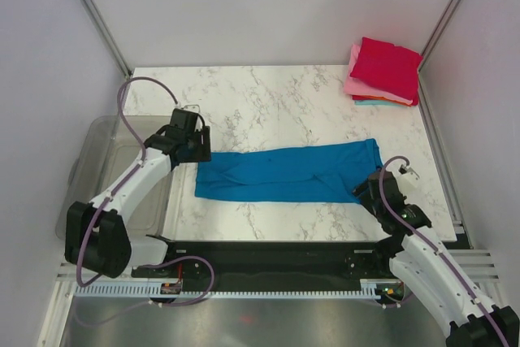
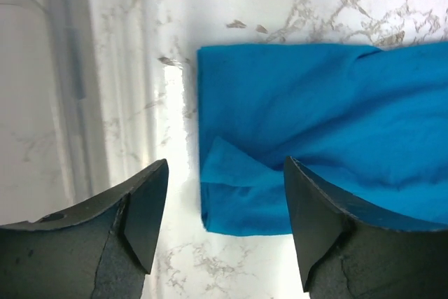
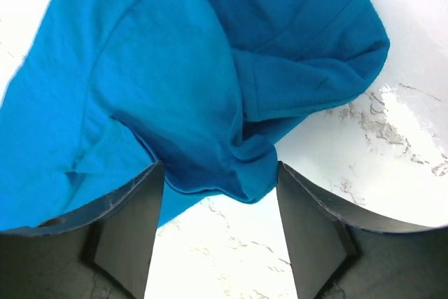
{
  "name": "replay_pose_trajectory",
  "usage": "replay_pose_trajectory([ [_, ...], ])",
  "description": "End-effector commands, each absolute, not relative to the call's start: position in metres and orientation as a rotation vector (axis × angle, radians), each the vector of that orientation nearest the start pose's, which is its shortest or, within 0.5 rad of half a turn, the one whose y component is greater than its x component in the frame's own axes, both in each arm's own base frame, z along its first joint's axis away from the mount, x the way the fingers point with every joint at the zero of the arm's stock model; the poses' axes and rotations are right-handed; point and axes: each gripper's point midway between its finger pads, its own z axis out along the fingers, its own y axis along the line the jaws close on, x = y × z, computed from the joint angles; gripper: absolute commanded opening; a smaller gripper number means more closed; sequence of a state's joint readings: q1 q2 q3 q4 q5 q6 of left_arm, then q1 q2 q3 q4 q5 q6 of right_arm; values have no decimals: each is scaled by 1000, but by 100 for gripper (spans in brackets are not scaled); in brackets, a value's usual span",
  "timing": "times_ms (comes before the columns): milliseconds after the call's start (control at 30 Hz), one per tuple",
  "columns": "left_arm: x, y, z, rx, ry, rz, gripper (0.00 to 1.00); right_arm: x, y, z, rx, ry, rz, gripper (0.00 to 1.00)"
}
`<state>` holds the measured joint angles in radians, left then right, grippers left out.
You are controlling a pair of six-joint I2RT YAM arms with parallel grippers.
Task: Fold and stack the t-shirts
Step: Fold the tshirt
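Note:
A bright blue t-shirt [image 1: 288, 172] lies folded into a long strip across the marble table [image 1: 268, 95]. My left gripper [image 1: 197, 149] hovers at its left end, open; in the left wrist view the shirt's corner [image 2: 245, 194] lies flat between the spread fingers [image 2: 143, 215], untouched. At the right end my right gripper [image 1: 370, 190] is open too, and the bunched hem [image 3: 241, 173] sits just ahead of its jaws, free of them. A stack of folded t-shirts, crimson on top [image 1: 387, 67] over pink and teal, rests at the back right corner.
A clear grey plastic bin [image 1: 97, 168] stands on the table's left end under the left arm. Aluminium frame posts [image 1: 93, 14] rise at both back corners. A black rail [image 1: 276, 253] runs along the near edge between the arm bases.

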<state>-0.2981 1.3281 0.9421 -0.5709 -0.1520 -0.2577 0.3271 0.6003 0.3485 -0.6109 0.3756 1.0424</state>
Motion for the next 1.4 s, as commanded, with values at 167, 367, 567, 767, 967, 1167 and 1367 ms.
replay_pose_trajectory([
  [167,317,-97,157,46,2286,-129,66,225,38,118,911,1999,300,72],
  [367,322,-140,110,179,2483,-99,65,244,55,133,816,2047,331,67],
  [567,321,-147,56,136,2656,-36,62,262,58,125,780,2097,267,71],
  [767,315,-154,30,121,2749,-47,62,280,82,64,722,2352,210,75],
  [967,288,-173,27,93,2809,-259,62,313,119,38,668,2467,318,75],
  [1167,240,-177,11,13,2871,-432,62,383,153,23,549,2535,343,74],
  [1367,188,-191,8,-62,2902,-653,61,484,236,7,263,2579,500,71],
])
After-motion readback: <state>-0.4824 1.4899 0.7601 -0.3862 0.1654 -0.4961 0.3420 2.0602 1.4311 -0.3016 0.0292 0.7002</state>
